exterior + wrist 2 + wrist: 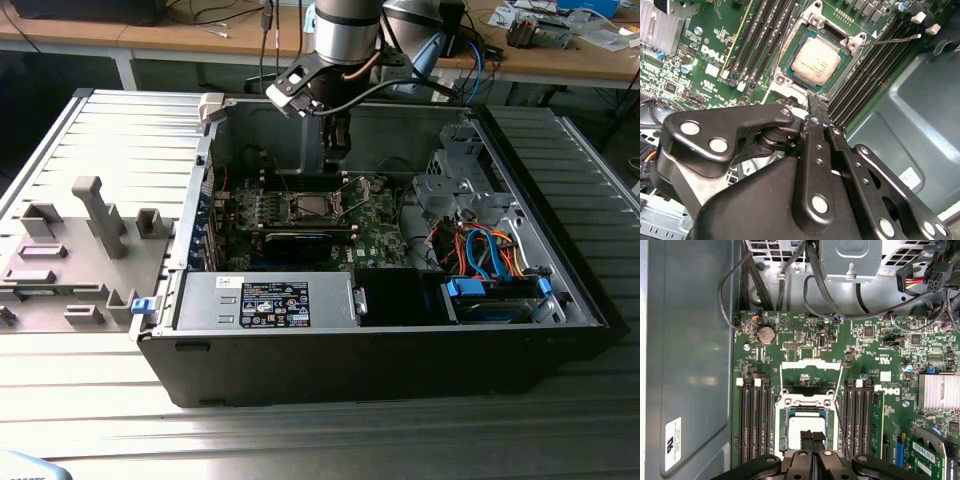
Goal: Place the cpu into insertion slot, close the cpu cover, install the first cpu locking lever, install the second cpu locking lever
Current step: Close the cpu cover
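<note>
Already seated, the chip (816,59) is lying in its slot (780,425) while the clenched jaws are hovering above it.

Judging by the layout, placing the chip is looking done and closing the cover is looking like the step in hand. The chip is sitting flat inside the slot on the green board (795,322). The cover (812,363) is standing open on the slot's side facing the coin battery (766,335). A thin wire lever (892,39) is sticking out unlatched beside the slot. The jaws are pressing together with nothing between them, hanging above the slot's side nearest the cover. Bringing the cover down is probably calling for a gentle push on its frame, keeping the tips off the chip's top.
</note>
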Motion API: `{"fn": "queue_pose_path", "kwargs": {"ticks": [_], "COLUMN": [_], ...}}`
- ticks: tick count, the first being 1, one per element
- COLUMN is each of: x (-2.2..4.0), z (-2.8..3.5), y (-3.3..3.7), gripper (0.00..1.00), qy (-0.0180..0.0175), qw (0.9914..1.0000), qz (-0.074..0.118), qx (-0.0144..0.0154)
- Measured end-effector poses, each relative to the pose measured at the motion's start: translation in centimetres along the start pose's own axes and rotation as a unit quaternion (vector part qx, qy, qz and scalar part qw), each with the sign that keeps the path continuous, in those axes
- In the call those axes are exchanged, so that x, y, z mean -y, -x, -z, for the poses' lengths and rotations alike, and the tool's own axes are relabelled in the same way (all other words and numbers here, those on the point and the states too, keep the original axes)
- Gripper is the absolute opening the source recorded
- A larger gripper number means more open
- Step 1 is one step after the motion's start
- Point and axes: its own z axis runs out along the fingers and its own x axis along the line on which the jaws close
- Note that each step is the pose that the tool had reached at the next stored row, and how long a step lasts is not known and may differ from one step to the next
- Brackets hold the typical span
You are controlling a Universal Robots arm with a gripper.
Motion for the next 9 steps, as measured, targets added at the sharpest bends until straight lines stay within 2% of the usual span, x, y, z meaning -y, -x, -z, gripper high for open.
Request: {"fn": "queue_pose_path", "kwargs": {"ticks": [4, 9], "x": [-0.53, -0.86], "z": [0.00, 0.00], "y": [0.02, 0.03], "gripper": [0.11, 0.11], "qy": [0.0000, 0.0000], "qw": [1.00000, 1.00000], "qz": [0.000, 0.000], "qx": [0.0000, 0.0000]}}
